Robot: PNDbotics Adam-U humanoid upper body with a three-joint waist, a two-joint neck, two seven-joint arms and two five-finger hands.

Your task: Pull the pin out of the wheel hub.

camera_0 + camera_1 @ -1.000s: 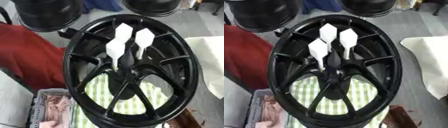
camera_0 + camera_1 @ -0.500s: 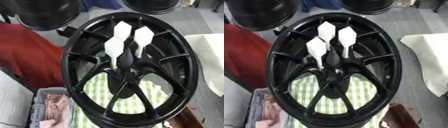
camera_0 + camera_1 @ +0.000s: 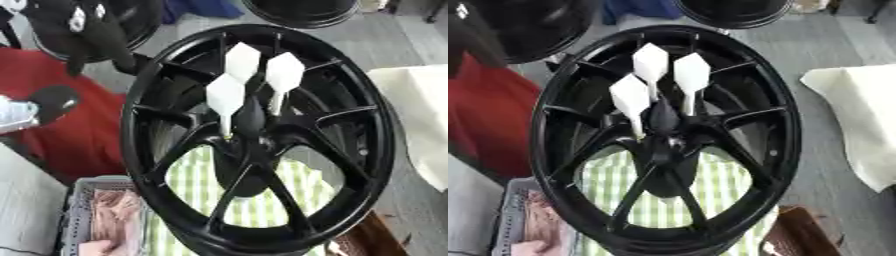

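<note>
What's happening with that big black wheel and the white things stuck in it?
A black wheel lies face-up over a green checked cloth. Three white pins with chunky hexagonal heads sit in its hub. The robot's left hand shows at the upper left, apart from the pins, so none has been pulled yet. Its right hand is out of sight.

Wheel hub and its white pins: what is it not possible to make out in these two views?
- Pins: how deep their thin ends sit in the wheel hub is hidden by the black centre, in both views.
- Wheel hub's lowest rim: cut off by the bottom edge.
- Dark shape, upper left, left eye view: blurred; arm or hand, cannot tell.
- Right hand: in no view.
</note>
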